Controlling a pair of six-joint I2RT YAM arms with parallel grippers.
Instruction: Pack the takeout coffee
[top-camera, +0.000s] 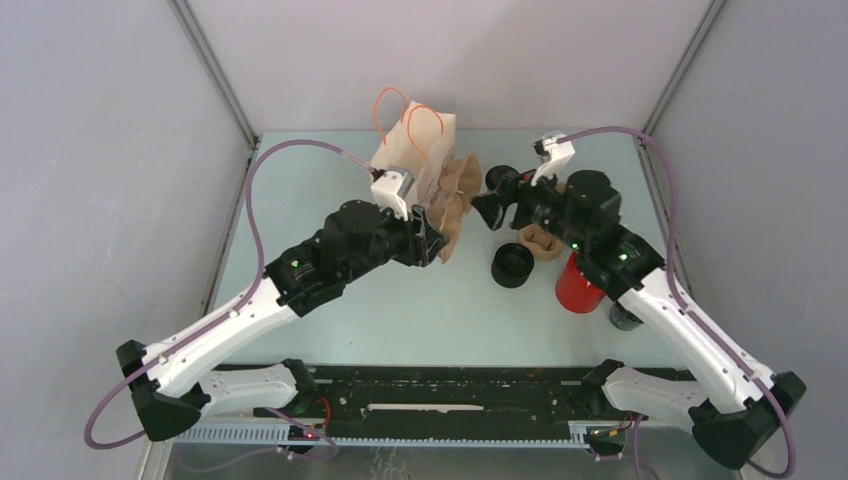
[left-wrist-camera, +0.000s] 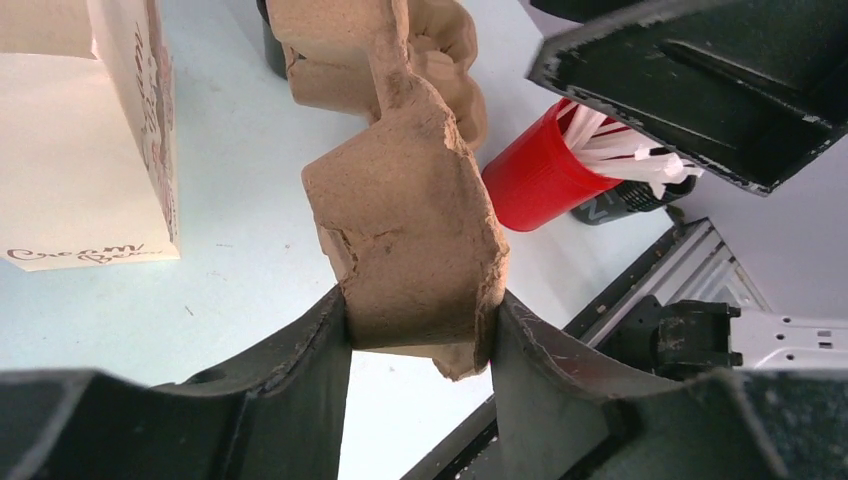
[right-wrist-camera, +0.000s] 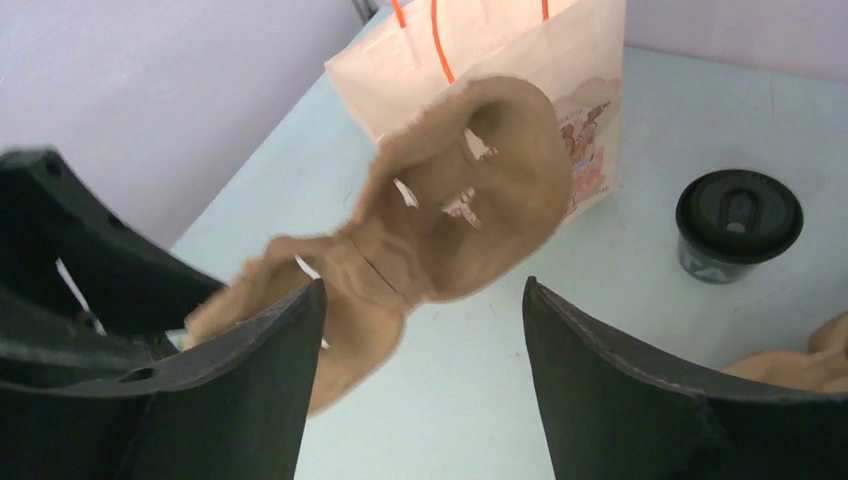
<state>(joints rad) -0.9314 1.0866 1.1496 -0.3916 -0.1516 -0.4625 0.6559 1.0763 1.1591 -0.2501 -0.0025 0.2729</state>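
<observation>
The takeout coffee (top-camera: 511, 265), a small black cup, rests on the table between the arms, and neither gripper touches it. In the right wrist view a black lidded cup (right-wrist-camera: 738, 225) stands right of the paper bag (right-wrist-camera: 500, 60). My left gripper (left-wrist-camera: 420, 305) is shut on the edge of a brown pulp cup carrier (left-wrist-camera: 410, 220) and holds it lifted beside the bag (top-camera: 415, 140). My right gripper (right-wrist-camera: 420, 285) is open, and the carrier (right-wrist-camera: 450, 220) hangs just beyond its fingertips. From above, the right gripper (top-camera: 483, 208) faces the carrier (top-camera: 455, 205) and the left gripper (top-camera: 432, 240).
A red cup (top-camera: 578, 285) of white sticks stands by the right forearm, with a dark cup (top-camera: 625, 318) beyond it. Another brown pulp piece (top-camera: 540, 240) lies under the right wrist. Walls close the table on three sides.
</observation>
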